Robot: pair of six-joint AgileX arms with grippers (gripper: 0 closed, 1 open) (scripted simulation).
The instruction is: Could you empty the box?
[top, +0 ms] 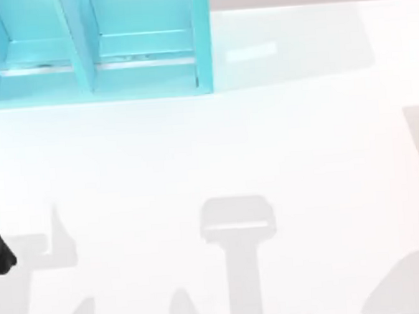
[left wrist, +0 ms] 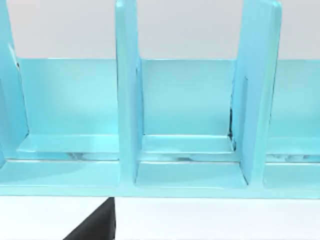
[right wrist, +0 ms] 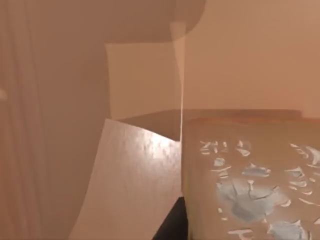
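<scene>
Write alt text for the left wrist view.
A glossy light-blue rack with upright dividers forming open compartments stands on a white table, seen from the front. A dark part of the arm shows at the picture's lower edge.

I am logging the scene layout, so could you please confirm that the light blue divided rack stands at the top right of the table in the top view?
Not quite: the light blue divided rack stands at the top left of the white table, as the top view shows. The left wrist view faces its upright dividers from close by.
</scene>
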